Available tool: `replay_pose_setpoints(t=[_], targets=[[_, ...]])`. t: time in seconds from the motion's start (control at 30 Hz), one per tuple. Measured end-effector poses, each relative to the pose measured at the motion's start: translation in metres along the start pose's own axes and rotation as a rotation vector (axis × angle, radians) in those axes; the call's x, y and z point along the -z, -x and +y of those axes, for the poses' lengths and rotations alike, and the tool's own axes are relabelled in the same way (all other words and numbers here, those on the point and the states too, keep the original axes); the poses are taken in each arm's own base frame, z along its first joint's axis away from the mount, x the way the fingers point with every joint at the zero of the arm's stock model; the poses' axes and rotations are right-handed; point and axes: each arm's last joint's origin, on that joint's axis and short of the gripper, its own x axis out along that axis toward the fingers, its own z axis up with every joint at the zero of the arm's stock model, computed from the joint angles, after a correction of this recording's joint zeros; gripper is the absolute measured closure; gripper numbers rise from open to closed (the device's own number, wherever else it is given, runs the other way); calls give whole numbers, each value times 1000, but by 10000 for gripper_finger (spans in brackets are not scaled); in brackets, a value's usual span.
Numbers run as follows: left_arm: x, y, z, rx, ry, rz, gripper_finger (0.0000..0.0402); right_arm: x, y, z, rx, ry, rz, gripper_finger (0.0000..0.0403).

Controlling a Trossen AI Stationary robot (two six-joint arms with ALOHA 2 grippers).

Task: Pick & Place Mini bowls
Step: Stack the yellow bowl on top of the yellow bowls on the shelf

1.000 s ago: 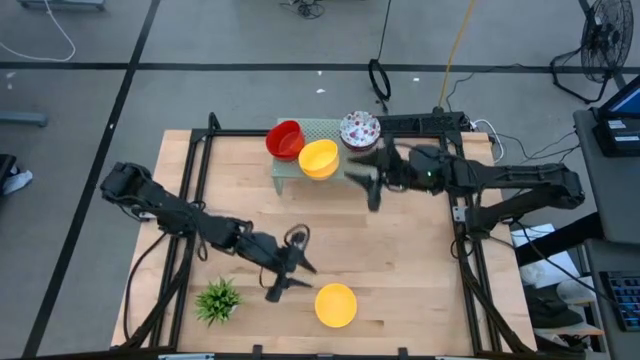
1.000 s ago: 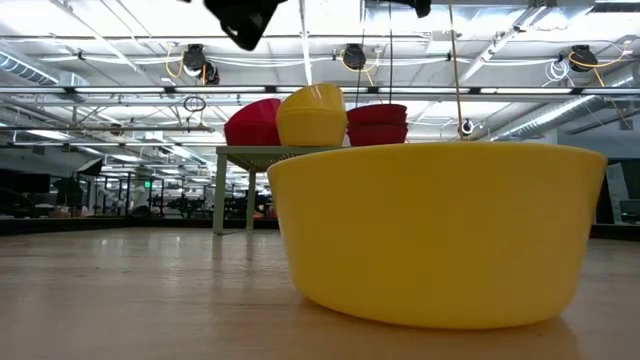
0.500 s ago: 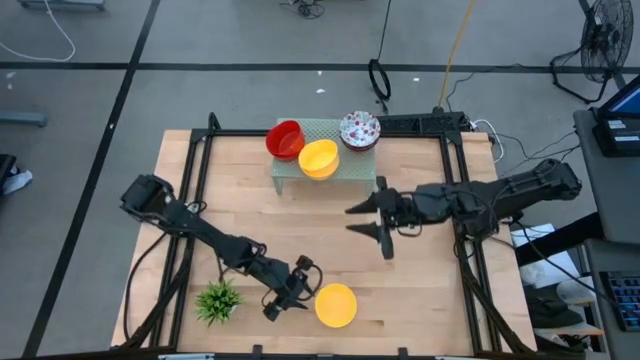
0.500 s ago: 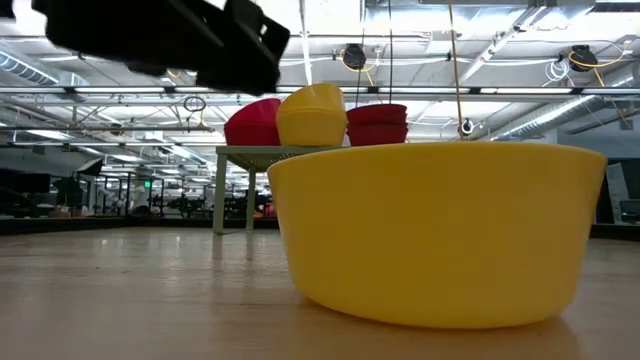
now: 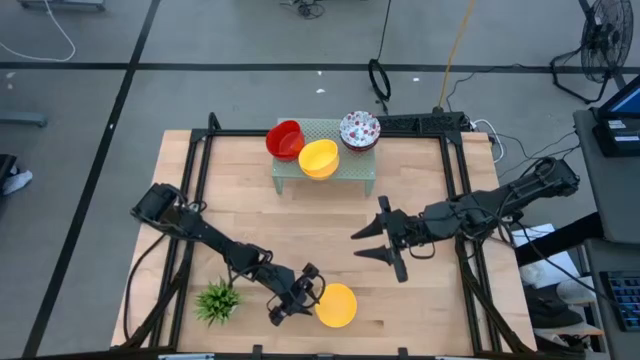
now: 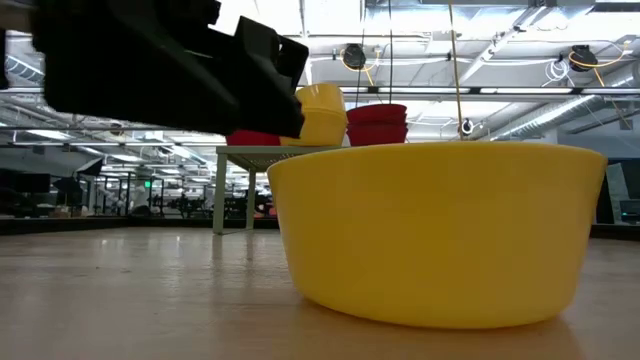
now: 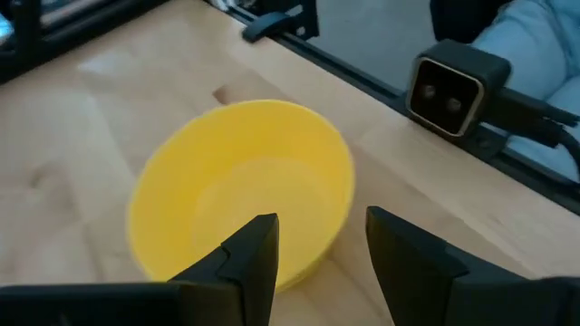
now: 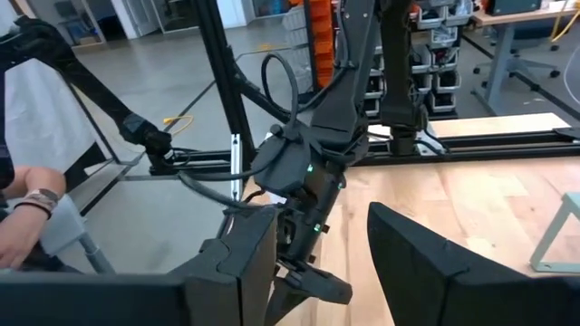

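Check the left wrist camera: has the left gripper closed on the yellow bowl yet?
No. The left gripper is open, its fingers hovering over the near rim of the yellow bowl, not clamped on it.

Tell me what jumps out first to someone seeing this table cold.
The lone yellow bowl at the table's near edge, with the left gripper open right beside it. Behind it, a small green stand carries a red bowl, another yellow one and a floral-speckled bowl. The right gripper hangs open mid-table.

One camera looks straight down on the tabletop (image 5: 420, 300); another sits at its surface, very close to the yellow bowl (image 6: 440, 235) — both share it
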Motion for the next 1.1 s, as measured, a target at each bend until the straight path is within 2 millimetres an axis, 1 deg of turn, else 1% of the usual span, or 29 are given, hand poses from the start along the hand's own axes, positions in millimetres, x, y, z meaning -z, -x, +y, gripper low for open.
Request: replay_pose_setpoints(t=[0.1,0.2,0.3,0.4,0.47,0.67,0.73,0.8,0.97,1.03,1.1], targets=[[-1,-3,-4,14,2,6,229,0,0,1,-4,1,0,243],[-10,-4,-5,15,-16,-25,229,0,0,1,-4,3,1,243],[-13,-5,-5,17,-16,-20,229,0,0,1,-1,4,1,243],[-9,-10,-5,10,-12,7,229,2,-3,1,1,6,9,243],[-2,-15,-6,14,-10,52,229,3,-3,1,0,6,12,243],[2,-34,-5,31,-10,94,229,6,-10,2,4,10,26,243],[3,-36,-5,43,-12,118,229,7,-11,2,4,11,30,243],[0,-38,-4,48,-21,108,229,8,-12,2,6,13,39,243],[-2,-38,-4,60,-14,134,230,9,-13,2,6,13,40,243],[-2,-38,-4,62,-7,142,238,9,-13,2,6,13,41,243],[-1,-38,-3,57,8,144,261,9,-13,2,6,13,40,243]])
